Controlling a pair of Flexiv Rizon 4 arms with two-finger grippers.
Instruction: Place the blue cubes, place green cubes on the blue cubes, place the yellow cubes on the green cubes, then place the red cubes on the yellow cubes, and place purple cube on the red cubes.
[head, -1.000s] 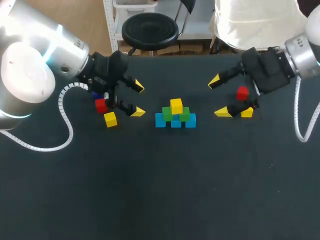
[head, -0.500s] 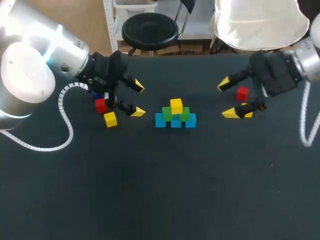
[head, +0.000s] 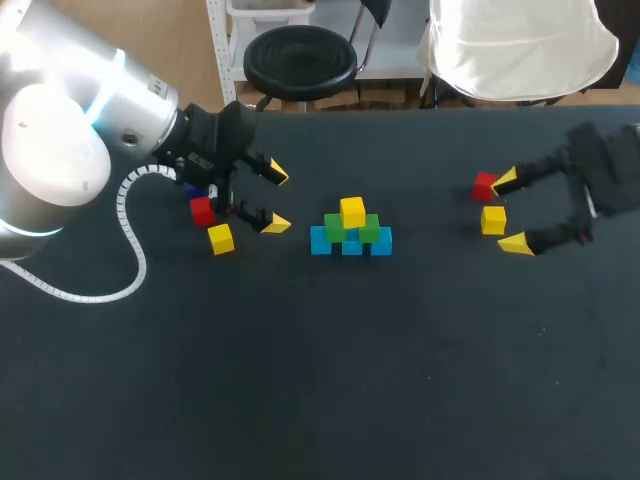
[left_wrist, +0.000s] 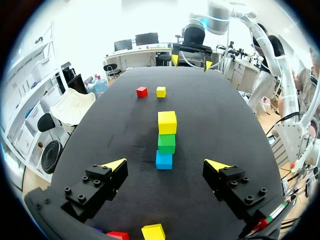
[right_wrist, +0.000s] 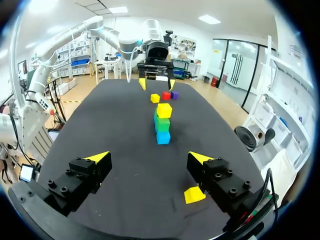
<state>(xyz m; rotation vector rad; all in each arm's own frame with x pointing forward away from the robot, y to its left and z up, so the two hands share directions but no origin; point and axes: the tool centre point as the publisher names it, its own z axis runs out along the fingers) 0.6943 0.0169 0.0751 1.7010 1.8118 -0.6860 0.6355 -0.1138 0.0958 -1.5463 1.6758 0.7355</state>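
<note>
Black table (head: 300, 380) from edge to edge. At the left, red cube (head: 202, 210) and yellow cube (head: 221, 238) close together, just behind the left gripper (head: 275, 199), fingers spread wide, holding nothing; purple cube (right_wrist: 174, 94) half hidden under its wrist. In the middle, three blue cubes (head: 351, 246) in a row, two green cubes (head: 334, 228) on them, crowning yellow cube (head: 352, 211) on top. At the right, second red cube (head: 484, 185) just beside a tip of the right gripper (head: 510, 213), fingers likewise wide apart, loose yellow cube (head: 492, 220) lying between them.
</note>
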